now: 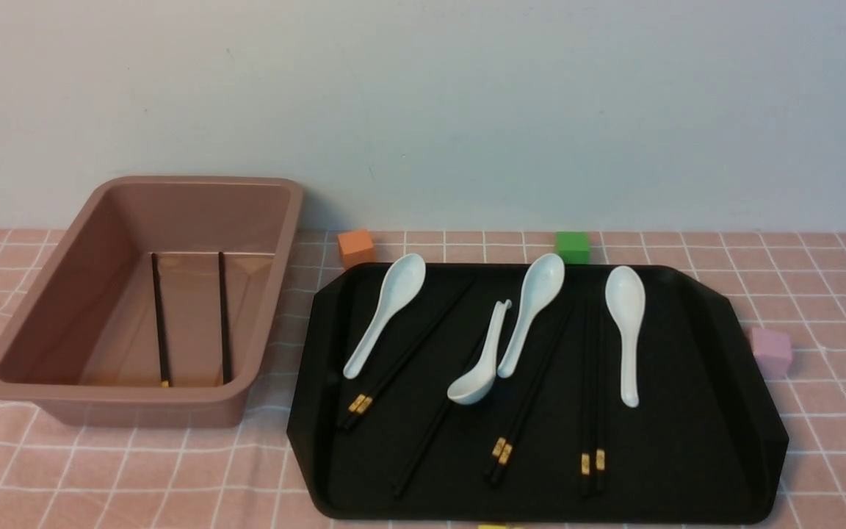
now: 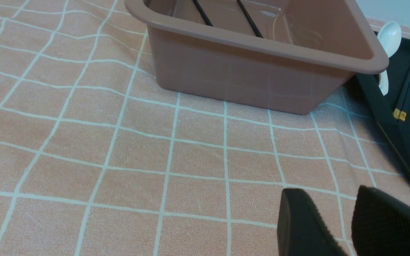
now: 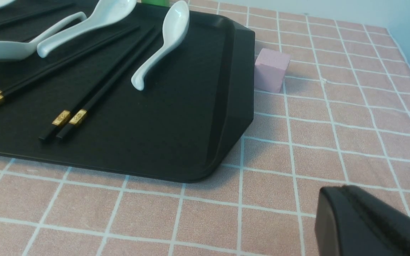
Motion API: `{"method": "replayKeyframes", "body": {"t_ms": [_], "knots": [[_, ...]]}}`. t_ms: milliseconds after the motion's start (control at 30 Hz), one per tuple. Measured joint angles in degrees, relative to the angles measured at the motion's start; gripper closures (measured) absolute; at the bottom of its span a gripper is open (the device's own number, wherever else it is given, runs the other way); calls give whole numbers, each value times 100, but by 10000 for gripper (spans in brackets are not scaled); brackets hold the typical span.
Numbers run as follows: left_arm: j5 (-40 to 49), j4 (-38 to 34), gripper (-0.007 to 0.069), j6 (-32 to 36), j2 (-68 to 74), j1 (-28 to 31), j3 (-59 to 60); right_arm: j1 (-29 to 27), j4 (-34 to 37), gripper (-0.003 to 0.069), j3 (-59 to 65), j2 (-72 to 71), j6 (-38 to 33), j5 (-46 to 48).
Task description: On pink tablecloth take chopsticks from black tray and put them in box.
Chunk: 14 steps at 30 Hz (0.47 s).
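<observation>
The pink tablecloth [image 1: 136,470] covers the table. The box [image 1: 203,181] stands at the left with two black chopsticks [image 1: 161,323] lying on its floor. The black tray [image 1: 687,411] at the right holds several more chopsticks [image 1: 592,411], some in pairs with gold bands. Neither gripper shows in the front view. In the left wrist view my left gripper [image 2: 329,192] is open and empty, low over the cloth in front of the box [image 2: 240,71]. In the right wrist view my right gripper [image 3: 343,190] is shut and empty, over the cloth off the tray's corner [image 3: 226,142].
Several white spoons [image 1: 386,312] lie among the chopsticks on the tray. An orange cube [image 1: 355,247] and a green cube [image 1: 572,247] sit behind the tray, and a pink cube [image 1: 771,351] sits at its right side. A wall stands close behind.
</observation>
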Motion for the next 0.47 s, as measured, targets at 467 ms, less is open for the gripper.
{"method": "replayKeyframes", "body": {"t_ms": [467], "knots": [[0, 0, 386, 0, 0, 0, 0, 0, 0, 640, 0, 0, 0, 0]]}}
